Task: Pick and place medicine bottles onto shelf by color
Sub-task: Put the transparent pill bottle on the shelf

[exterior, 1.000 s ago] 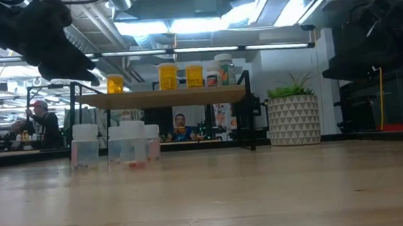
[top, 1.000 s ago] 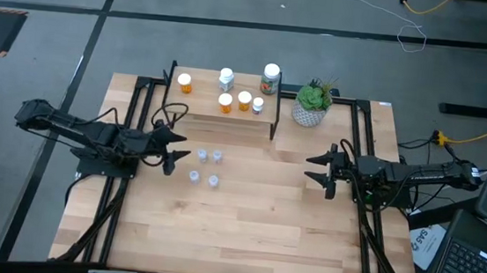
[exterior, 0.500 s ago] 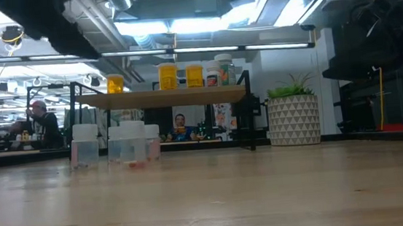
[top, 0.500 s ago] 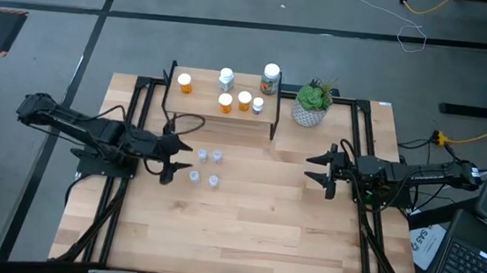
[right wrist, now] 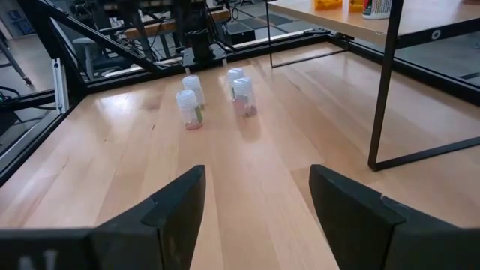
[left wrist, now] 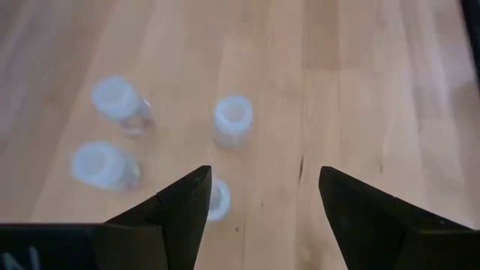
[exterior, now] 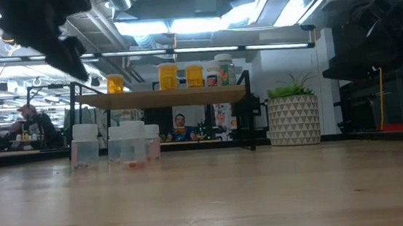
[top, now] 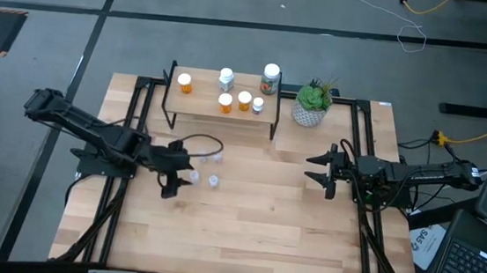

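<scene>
Four clear-bluish bottles (left wrist: 233,114) stand upright on their bases on the tabletop, left of centre; they also show in the high view (top: 213,181) and the low view (exterior: 109,143). My left gripper (top: 181,168) hovers open above their left side, pointing down at them (left wrist: 262,176), and touches none. In the high view it partly hides one of them. Three orange bottles (top: 225,103), two pale ones (top: 226,78) and a dark white-capped one (top: 271,79) stand on the shelf (top: 201,113). My right gripper (top: 322,172) waits open and empty at the right (right wrist: 256,176).
A potted green plant (top: 313,103) stands on the table right of the shelf. Black frame rails (top: 361,156) run along both table sides. Bare wood (top: 244,225) lies between the grippers and toward the near edge. A person (exterior: 30,121) shows in the room behind.
My left gripper has gone toward the table's near edge and a little toward the right edge. It now stands over the group of clear bottles and is still open. The bottles have stayed in place.
</scene>
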`<state>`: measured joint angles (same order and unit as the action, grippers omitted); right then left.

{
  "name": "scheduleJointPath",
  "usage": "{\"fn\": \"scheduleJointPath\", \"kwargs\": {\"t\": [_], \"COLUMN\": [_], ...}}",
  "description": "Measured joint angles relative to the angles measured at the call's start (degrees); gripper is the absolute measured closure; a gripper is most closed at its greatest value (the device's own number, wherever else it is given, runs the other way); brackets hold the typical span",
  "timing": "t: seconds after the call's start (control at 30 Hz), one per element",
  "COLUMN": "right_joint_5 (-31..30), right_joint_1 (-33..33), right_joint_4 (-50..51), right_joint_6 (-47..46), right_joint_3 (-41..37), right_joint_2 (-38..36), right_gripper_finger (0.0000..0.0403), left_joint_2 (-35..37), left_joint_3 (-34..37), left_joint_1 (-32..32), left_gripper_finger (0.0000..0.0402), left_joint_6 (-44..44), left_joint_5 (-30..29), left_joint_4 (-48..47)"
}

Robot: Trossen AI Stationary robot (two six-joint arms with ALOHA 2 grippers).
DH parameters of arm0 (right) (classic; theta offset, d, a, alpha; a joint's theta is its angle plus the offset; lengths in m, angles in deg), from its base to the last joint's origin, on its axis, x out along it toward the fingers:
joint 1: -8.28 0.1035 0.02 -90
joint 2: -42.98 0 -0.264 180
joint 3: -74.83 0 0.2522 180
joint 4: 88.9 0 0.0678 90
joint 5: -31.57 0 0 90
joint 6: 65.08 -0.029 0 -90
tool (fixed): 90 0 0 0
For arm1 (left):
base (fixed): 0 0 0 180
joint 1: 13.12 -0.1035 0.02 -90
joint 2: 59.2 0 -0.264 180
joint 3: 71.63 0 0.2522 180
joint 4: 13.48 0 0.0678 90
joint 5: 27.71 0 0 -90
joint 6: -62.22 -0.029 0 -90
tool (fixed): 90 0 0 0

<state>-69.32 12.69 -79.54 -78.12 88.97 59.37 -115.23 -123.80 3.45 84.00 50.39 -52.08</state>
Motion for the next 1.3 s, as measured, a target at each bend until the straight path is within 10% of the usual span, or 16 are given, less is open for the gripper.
{"fn": "scheduleJointPath", "kwargs": {"t": [1.3], "right_joint_5": [0.01], "right_joint_1": [0.01], "right_joint_4": [0.09], "right_joint_6": [0.0], "right_joint_3": [0.0], "right_joint_2": [-0.02], "right_gripper_finger": [0.0162], "left_joint_2": [-19.37], "left_joint_3": [0.02], "left_joint_1": [-5.69], "left_gripper_finger": [0.0163], "left_joint_6": [1.66], "left_joint_5": [1.14], "left_joint_4": [-0.29]}}
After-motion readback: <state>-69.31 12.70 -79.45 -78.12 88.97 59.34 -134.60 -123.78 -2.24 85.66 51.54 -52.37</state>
